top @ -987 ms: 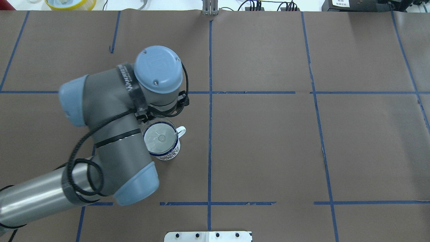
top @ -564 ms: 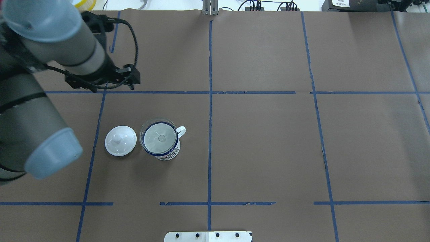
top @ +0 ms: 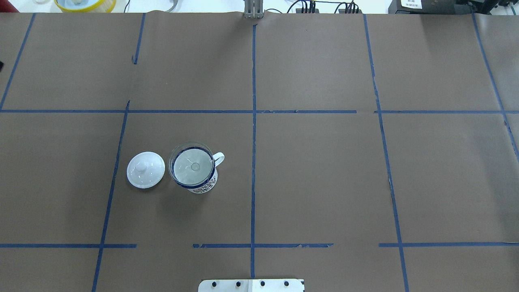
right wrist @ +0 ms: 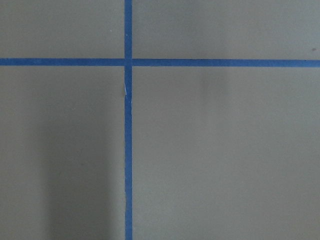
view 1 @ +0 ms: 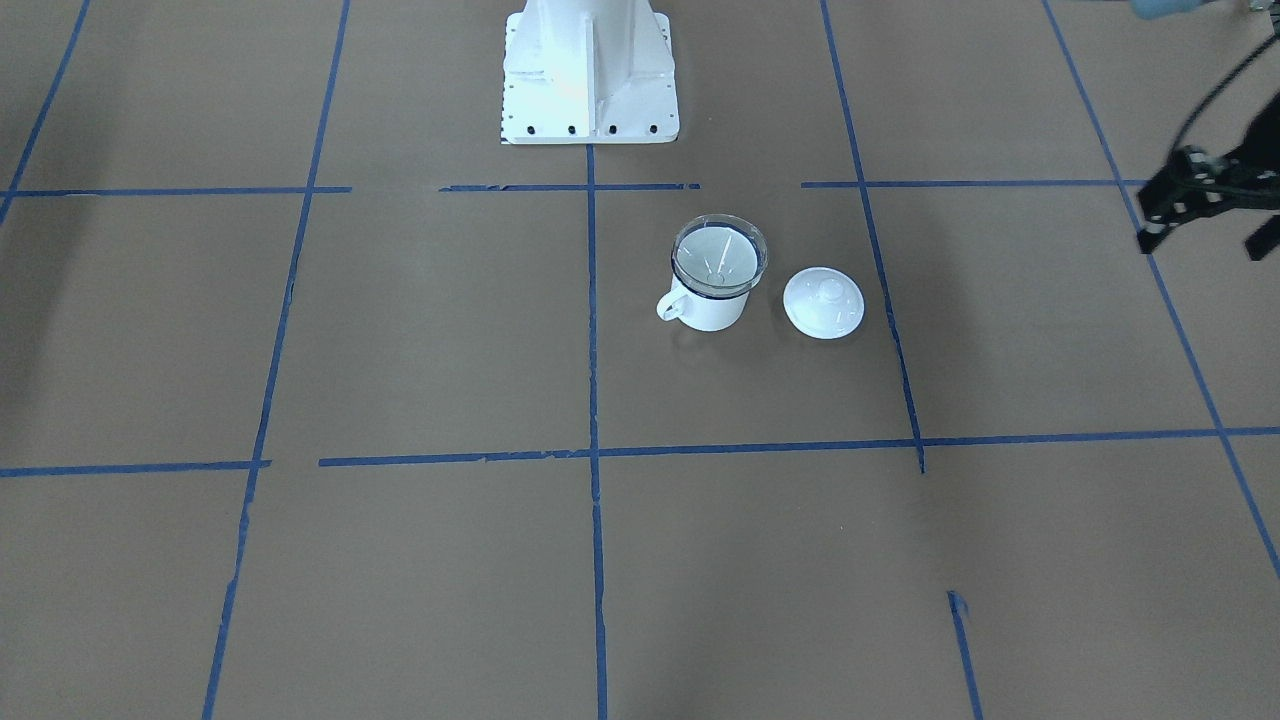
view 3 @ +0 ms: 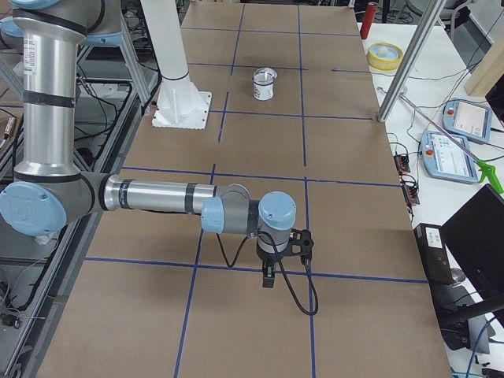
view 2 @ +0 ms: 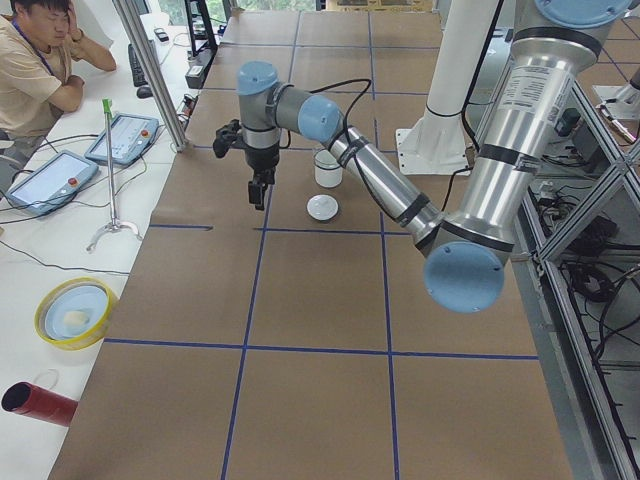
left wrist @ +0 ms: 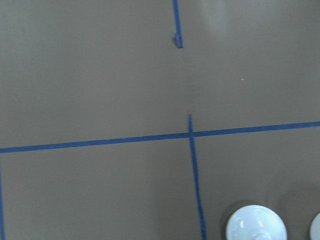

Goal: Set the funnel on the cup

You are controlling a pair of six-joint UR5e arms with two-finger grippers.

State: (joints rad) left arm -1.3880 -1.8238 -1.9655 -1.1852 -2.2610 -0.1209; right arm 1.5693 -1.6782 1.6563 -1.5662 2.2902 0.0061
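— Where is the funnel (top: pixel 191 165)?

— It is seated in the cup (view 1: pixel 712 312), with its clear cone resting on the blue rim and the spout down inside. In the overhead view the lid (top: pixel 145 170) lies on the table (top: pixel 324 182) just beside the cup, at its 9 o'clock. The cup's handle points to 2 o'clock.

— And the grippers?

— The left gripper (view 1: pixel 1205 238) hangs well apart from the cup, fingers spread and holding nothing. The right gripper (view 3: pixel 268 276) is far off, and it is spread.

— How would the funnel handle?

— It is probably light, stiff, slick plastic that tips easily. The rim edge looks like the best hold. The task appears done.
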